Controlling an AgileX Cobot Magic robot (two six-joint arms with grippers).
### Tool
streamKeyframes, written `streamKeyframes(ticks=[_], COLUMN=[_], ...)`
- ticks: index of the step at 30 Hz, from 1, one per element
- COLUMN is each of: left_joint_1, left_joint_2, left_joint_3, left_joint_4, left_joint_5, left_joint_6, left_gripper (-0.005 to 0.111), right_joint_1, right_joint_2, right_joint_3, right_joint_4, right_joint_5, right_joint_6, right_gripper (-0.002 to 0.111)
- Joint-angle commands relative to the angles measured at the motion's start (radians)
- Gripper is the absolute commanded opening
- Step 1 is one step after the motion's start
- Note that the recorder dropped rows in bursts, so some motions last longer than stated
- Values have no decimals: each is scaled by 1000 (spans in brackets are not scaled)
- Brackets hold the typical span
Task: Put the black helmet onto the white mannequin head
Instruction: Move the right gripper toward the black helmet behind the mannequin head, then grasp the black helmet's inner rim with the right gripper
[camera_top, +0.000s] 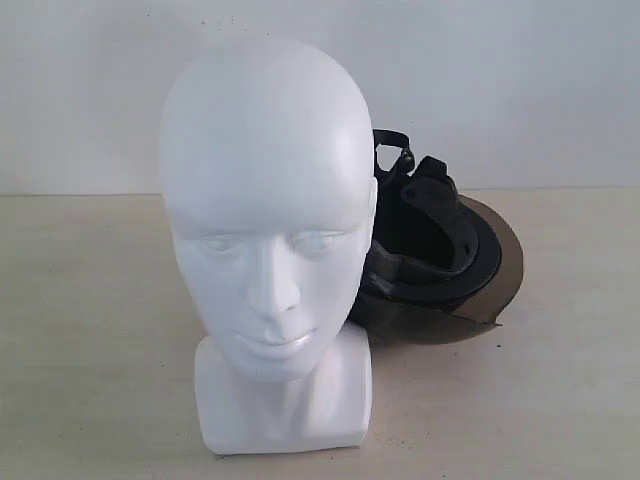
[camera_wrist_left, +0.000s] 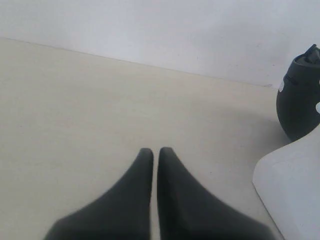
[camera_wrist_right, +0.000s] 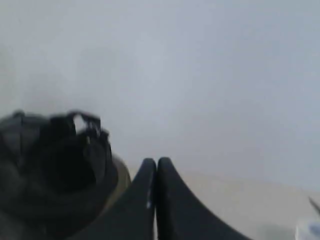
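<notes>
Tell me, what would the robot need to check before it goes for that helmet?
1. White mannequin head standing upright on the table: ok.
2. Top of the head bare, nothing on it: ok.
3. Black helmet free to pick up: ok. It lies behind the head, held by nothing.
4. Left gripper open for a grasp: not ok, its fingers are shut together and empty.
5. Right gripper open for a grasp: not ok, also shut and empty.
6. Straps clear of the helmet's opening: cannot tell.
</notes>
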Motion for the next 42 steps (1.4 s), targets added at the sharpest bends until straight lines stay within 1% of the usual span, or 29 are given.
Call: streamKeyframes(ticks=[1,2,3,4,5,6,7,8,9,10,11,12,14,15,17,19,21,23,25,28,29,31,33,35,37,38,39,42], left_joint_1=[-6,-6,-6,-6,-6,-6,-6,-6,-6,-6,-6,-6,-6,-6,-6,-6,-6,-6,-6,-6,-6,-6,-6,-6,-6,-6,-6,-6], left_joint_2=[-4,-4,-4,-4,-4,-4,-4,-4,-4,-4,-4,-4,-4,-4,-4,-4,-4,-4,-4,-4,-4,-4,-4,-4,-4,-4,-4,-4], left_joint_3=[0,0,0,0,0,0,0,0,0,0,0,0,0,0,0,0,0,0,0,0,0,0,0,0,0,0,0,0], left_joint_4=[6,6,6,6,6,6,6,6,6,6,6,6,6,6,6,6,6,6,6,6,6,6,6,6,6,6,6,6], left_joint_5=[1,1,1,1,1,1,1,1,1,1,1,1,1,1,1,1,1,1,1,1,1,1,1,1,1,1,1,1], left_joint_6=[-9,-9,-9,-9,-9,-9,-9,-9,-9,-9,-9,-9,-9,-9,-9,-9,-9,-9,-9,-9,-9,-9,-9,-9,-9,-9,-9,-9], left_gripper=[4,4,4,4,4,4,4,4,4,4,4,4,4,4,4,4,4,4,4,4,4,4,4,4,4,4,4,4], right_joint_1=[-2,-2,-2,-2,-2,-2,-2,-2,-2,-2,-2,-2,-2,-2,-2,-2,-2,-2,-2,-2,-2,-2,-2,0,16,33,51,96], right_joint_2=[-6,-4,8,19,82,119,228,281,361,416,438,464,480,480,486,520,588,676,779,900,937,1009,1070,1134,1193,1221,1243,1312], right_joint_3=[-4,-36,-156,-229,-376,-429,-532,-580,-658,-700,-718,-727,-727,-727,-727,-727,-727,-727,-727,-734,-735,-735,-735,-735,-735,-735,-735,-737], right_joint_4=[131,183,253,246,192,179,166,166,166,166,166,190,284,288,306,401,541,657,760,919,962,1040,1101,1179,1257,1301,1333,1348], right_joint_5=[-635,-646,-458,-339,-37,70,268,363,534,620,630,585,587,590,655,727,800,849,848,842,842,837,835,846,841,820,781,641], right_joint_6=[197,251,267,216,118,100,63,32,-16,-16,-16,-2,-2,3,-59,-269,-503,-658,-785,-1041,-1115,-1257,-1395,-1578,-1734,-1790,-1815,-1870], right_gripper=[0,0,0,0,0,0,0,0,0,0,0,0,0,0,0,0,0,0,0,1,3,14,30,53,73,79,80,79])
